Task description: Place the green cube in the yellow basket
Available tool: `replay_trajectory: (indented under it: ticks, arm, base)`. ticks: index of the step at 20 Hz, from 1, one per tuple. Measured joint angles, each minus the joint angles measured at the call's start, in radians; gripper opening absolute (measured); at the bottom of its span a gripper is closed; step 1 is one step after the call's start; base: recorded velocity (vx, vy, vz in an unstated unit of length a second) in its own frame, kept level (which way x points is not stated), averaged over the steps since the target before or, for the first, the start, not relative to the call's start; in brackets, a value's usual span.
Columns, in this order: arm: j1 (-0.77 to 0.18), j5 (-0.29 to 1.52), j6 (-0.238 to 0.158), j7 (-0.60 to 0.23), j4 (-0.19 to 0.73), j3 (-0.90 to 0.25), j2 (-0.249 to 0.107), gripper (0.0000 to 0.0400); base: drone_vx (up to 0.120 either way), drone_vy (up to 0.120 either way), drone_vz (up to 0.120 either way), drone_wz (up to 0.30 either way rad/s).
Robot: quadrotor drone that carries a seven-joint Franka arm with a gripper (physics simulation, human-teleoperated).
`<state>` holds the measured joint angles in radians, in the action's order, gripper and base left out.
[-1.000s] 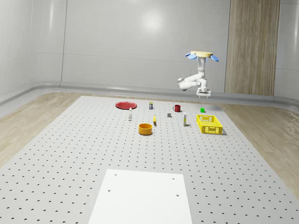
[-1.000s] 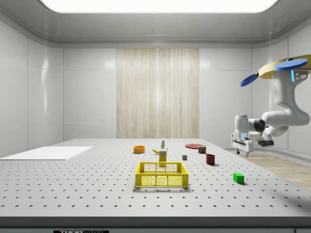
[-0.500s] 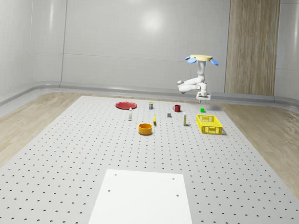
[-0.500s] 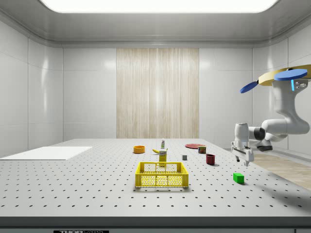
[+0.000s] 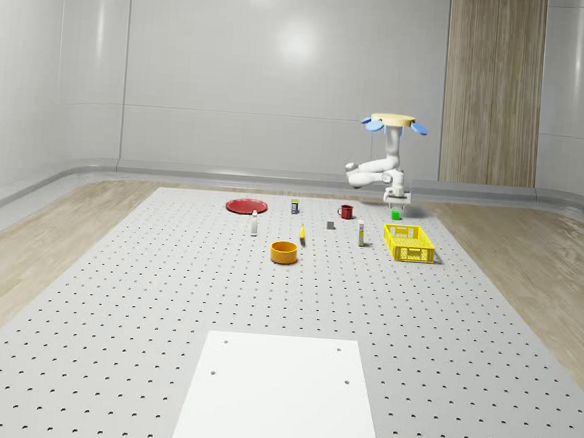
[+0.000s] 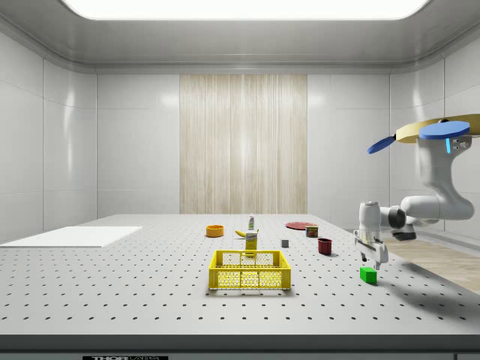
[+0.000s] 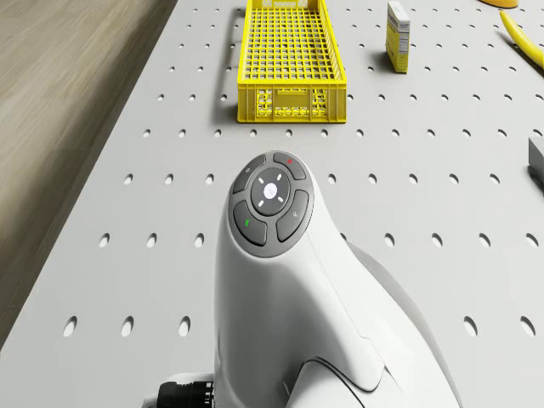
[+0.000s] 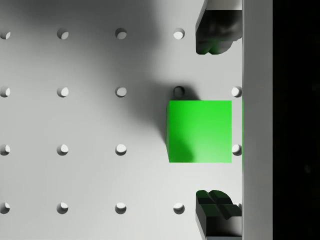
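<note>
White sheet (image 5: 278, 393) lies nearest on the perforated table (image 5: 116, 297). Mid-table, in the whole-scene view: orange bowl (image 5: 285, 252), banana (image 5: 302, 236), small bottle (image 5: 254, 224), carton (image 5: 361, 234) and basket (image 5: 409, 242). Beyond these: grey block (image 5: 331, 225), can (image 5: 294, 206), red mug (image 5: 346, 212), red plate (image 5: 245, 206). The cube (image 6: 367, 274) rests on the table beyond the basket (apart from it, at the side view's right). The drone (image 6: 439, 133) hovers over the table's far edge, arm bent down. The gripper (image 8: 215, 120) hangs just above the cube, fingers (image 8: 216, 212) spread wide on either side, not touching it.
</note>
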<state>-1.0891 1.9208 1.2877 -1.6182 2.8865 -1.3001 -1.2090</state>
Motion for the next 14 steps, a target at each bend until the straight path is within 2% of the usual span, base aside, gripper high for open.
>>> replay_trajectory:
  ticks: [9,14]
  arm:
    - [0.016,0.062,0.085,0.021,-0.018,0.078,-0.062,0.04]
    - [0.012,0.093,0.124,0.027,-0.035,0.116,-0.085,0.04]
  base:
    - [0.0,0.0,0.0,0.0]
    - [0.0,0.0,0.0,0.0]
